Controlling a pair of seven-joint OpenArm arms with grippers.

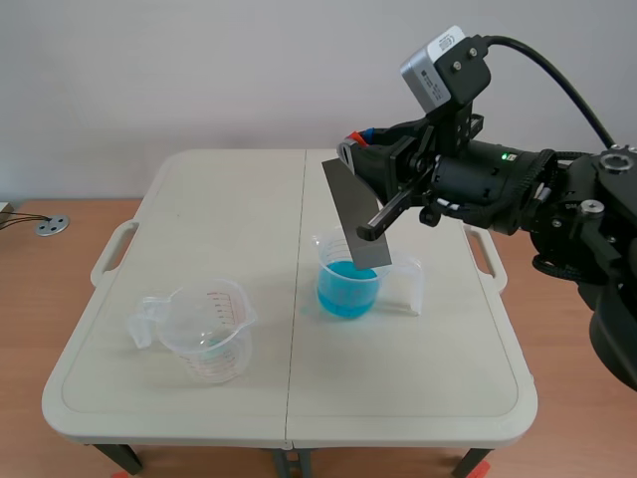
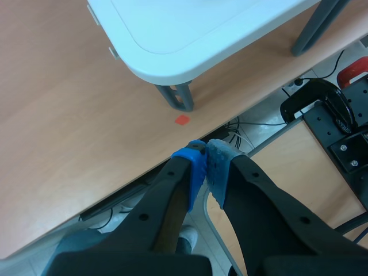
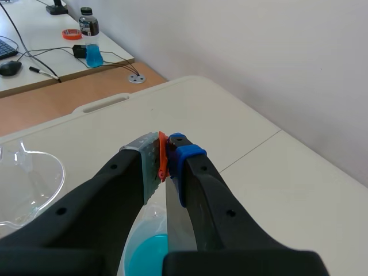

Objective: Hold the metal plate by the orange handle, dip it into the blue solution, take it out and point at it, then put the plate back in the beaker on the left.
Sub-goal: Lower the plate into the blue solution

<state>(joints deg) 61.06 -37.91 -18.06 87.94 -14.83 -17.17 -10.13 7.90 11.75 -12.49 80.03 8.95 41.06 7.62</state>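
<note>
Smooth grey metal plate [image 1: 348,209], dull matt sheen. Orange handle [image 3: 163,156] looks plastic. Both the right beaker [image 1: 403,284] and left beaker [image 1: 214,344] are clear glossy plastic. Blue solution [image 1: 343,294] is liquid, shiny. Off-white table [image 1: 229,219] is matt smooth plastic. Wood-look desk top [image 2: 69,115], smooth. On the right gripper [image 3: 167,150], matt black plastic fingers [image 3: 98,207], dotted rubbery pads [image 3: 150,164].

Black right tool [image 3: 167,158] — blue, grey dotted pads [image 3: 150,162].

The right tool [image 1: 363,149] holds the tilted metal plate [image 1: 353,214] over the blue solution [image 1: 346,289]; clear beaker [image 1: 204,334] well left
</note>
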